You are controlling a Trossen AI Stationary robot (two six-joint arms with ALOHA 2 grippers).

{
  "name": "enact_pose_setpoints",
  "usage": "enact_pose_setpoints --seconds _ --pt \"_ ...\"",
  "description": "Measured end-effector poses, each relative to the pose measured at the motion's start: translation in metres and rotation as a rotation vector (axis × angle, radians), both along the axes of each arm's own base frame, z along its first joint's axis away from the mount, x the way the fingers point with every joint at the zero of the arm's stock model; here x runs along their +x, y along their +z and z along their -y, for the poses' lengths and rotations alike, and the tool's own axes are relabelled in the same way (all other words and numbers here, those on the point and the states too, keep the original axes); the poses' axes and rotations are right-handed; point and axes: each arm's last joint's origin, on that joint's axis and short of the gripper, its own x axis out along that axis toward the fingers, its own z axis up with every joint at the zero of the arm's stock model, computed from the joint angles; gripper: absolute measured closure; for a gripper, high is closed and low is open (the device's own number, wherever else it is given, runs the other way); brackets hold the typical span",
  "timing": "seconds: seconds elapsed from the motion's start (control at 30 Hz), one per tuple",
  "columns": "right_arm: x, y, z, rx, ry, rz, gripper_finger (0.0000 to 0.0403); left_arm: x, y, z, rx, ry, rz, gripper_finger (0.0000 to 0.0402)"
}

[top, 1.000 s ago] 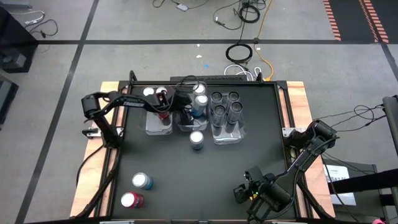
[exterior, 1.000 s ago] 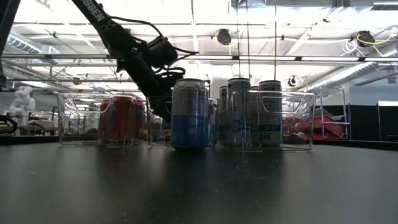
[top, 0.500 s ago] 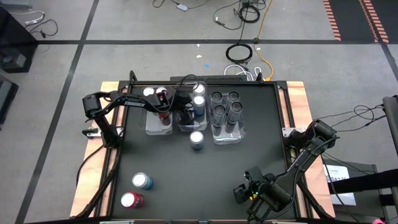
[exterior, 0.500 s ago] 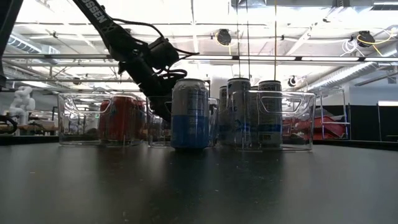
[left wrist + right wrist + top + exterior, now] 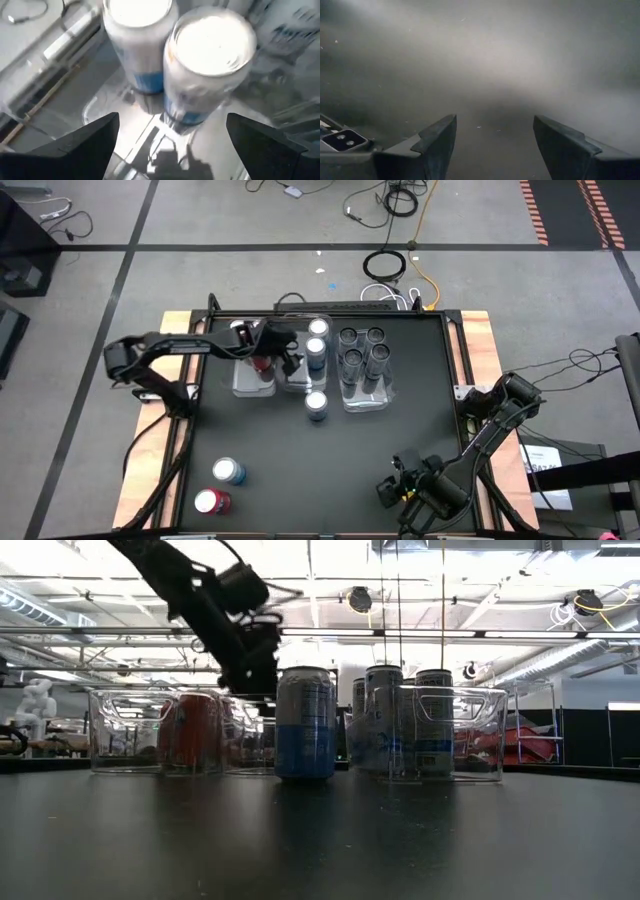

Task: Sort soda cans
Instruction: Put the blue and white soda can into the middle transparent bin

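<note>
While the left gripper (image 5: 285,352) is held wide and empty above two blue-and-silver cans (image 5: 212,60) in the middle tray (image 5: 296,383), the right gripper (image 5: 388,488) is parked near the table's (image 5: 350,460) front edge, fingers parted, empty.

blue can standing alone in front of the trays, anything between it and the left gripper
Nothing visible blocks it. The left gripper, open, hangs over the middle tray, which holds two blue cans. The lone blue can stands on open table just in front of that tray, top clear.
</note>
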Motion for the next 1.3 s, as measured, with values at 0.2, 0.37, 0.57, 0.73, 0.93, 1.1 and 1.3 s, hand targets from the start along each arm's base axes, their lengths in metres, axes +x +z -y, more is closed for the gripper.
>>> enact_pose_setpoints --seconds 0.2,0.37,0.57,0.73,0.93,1.1,1.3 --pt "0.001 0.001 0.003 -0.082 0.037 0.043 0.0147 -0.011 0.042 0.019 0.004 -0.039 0.174 0.0024" --pt "0.005 0.002 0.009 -0.194 0.062 0.101 0.0147 -0.031 0.081 0.041 0.037 -0.085 0.330 0.0024" --pt "0.013 0.003 0.019 -0.282 0.118 0.099 0.0147 -0.067 0.126 0.071 0.013 -0.289 0.545 0.0024" --pt "0.025 0.003 0.028 -0.317 0.220 0.070 0.0147 -0.098 0.148 0.095 -0.166 -0.361 0.683 0.0024" --pt "0.057 0.004 0.045 -0.265 0.389 0.066 0.0147 -0.119 0.136 0.131 -0.346 -0.622 0.670 0.0024" --pt "0.088 0.009 0.066 -0.247 0.454 0.152 0.0147 -0.127 0.101 0.156 -0.288 -0.637 0.841 0.0024" --pt "0.107 0.038 0.103 -0.239 0.516 0.284 0.0147 -0.152 0.053 0.155 -0.255 -0.450 0.844 0.0024"
